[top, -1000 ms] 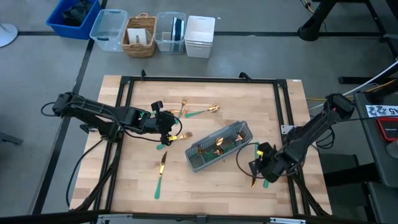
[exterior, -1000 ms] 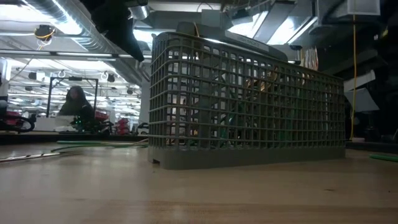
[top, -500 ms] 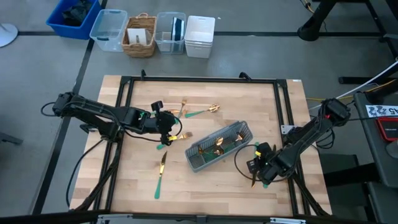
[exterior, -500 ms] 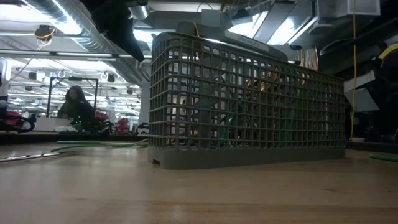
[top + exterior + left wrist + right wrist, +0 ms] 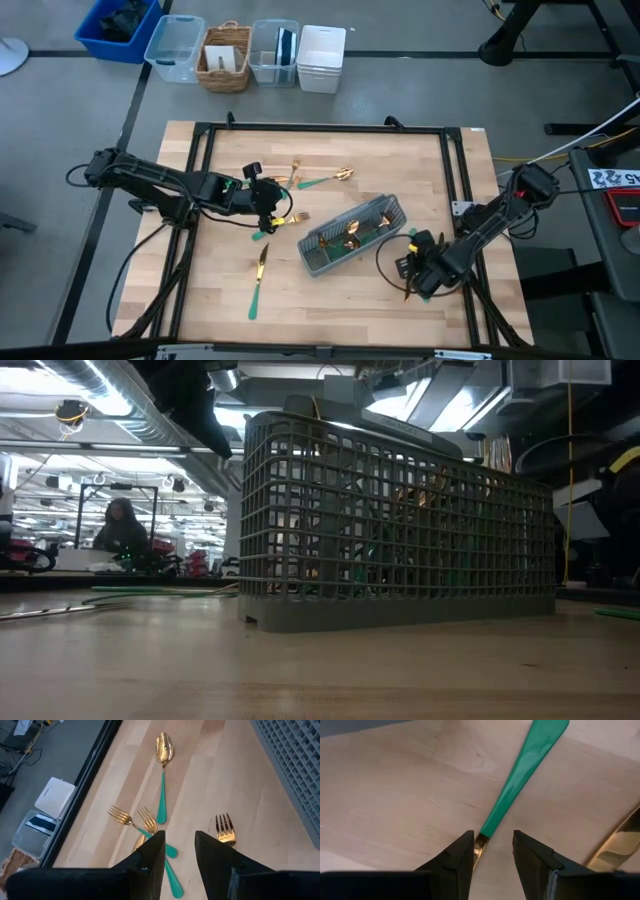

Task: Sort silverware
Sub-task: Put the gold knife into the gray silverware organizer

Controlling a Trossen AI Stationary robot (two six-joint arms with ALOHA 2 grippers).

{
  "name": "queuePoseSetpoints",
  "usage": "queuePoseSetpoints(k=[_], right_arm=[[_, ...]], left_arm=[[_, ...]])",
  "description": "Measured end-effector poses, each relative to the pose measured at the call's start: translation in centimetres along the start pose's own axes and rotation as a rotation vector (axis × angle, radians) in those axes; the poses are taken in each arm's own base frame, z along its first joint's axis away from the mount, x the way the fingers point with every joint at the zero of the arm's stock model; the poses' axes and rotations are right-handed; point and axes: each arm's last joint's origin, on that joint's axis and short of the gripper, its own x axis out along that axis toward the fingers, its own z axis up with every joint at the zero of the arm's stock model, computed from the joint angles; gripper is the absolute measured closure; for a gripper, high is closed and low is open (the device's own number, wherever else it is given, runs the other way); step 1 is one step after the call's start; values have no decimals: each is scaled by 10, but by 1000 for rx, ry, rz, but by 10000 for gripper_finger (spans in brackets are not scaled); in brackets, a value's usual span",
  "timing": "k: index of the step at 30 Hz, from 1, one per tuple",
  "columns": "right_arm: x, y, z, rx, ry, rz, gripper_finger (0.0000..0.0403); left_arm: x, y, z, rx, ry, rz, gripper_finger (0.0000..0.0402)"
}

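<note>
My left end effector (image 5: 179, 851), fingers parted, hovers well above the desk left of the caddy (image 5: 352, 236). My right end effector (image 5: 493, 851), also parted, straddles a knife (image 5: 522, 770) lying on the desk (image 5: 330, 300).

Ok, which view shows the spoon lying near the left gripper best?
The left wrist view: the spoon lies whole, gold bowl and teal handle, ahead of the open left gripper. The high view shows it tiny. The low and right wrist views miss it.
</note>
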Motion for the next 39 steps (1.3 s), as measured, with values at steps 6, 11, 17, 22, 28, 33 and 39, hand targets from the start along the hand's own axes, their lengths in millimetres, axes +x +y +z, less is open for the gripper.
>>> queuePoseSetpoints(k=[6, 11, 17, 22, 28, 33, 39], right_arm=[[7, 2, -3, -3, -12, -14, 267], [12, 3, -5, -12, -27, -37, 267], [14, 3, -6, -17, -31, -47, 298], [15, 4, -6, -17, -29, -39, 349], [15, 3, -6, -42, -29, -44, 386], [15, 3, -6, -43, -28, -45, 371], [15, 4, -6, -43, -26, -45, 370]], left_arm=[[0, 0, 0, 3, 4, 1, 302], [0, 1, -2, 13, 20, 4, 302], [-1, -4, -10, 8, 57, -3, 302], [5, -20, -32, 25, 80, -27, 302], [18, -40, -61, 5, 46, -71, 302], [25, -51, -79, -29, 9, -106, 302], [26, -59, -87, -61, -38, -146, 302]])
